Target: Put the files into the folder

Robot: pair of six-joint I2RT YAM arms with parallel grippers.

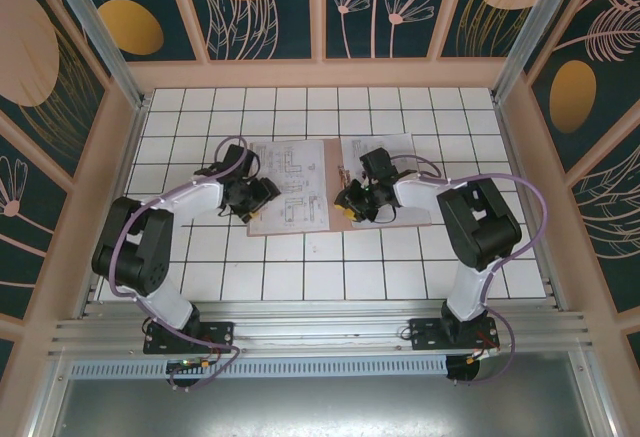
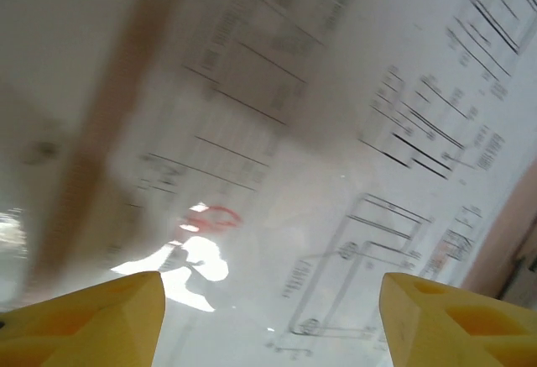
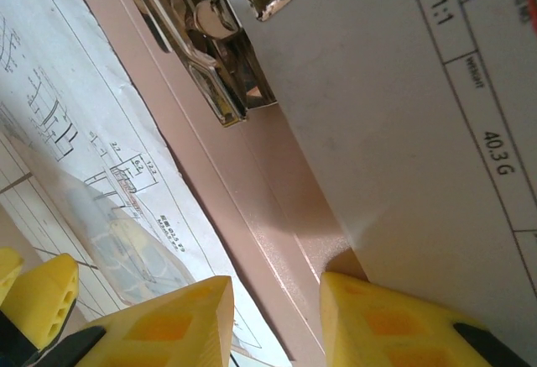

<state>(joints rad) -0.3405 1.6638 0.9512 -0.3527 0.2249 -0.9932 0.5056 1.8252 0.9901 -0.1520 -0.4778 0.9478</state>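
We are looking at matt white paper files (image 1: 288,187), a smooth pinkish card folder (image 3: 281,207) faintly gleaming, its clip (image 3: 239,14) shining as polished metal, and the right hand (image 3: 275,321) showing matt yellow plastic fingers (image 3: 168,329).

Open folder (image 1: 335,162) on tiled table (image 1: 300,267)

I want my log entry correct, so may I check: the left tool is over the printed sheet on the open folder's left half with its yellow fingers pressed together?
Not quite. The left wrist view shows the yellow fingers of the left tool wide apart, not pressed together. It is indeed over the printed sheet on the left half of the open folder.
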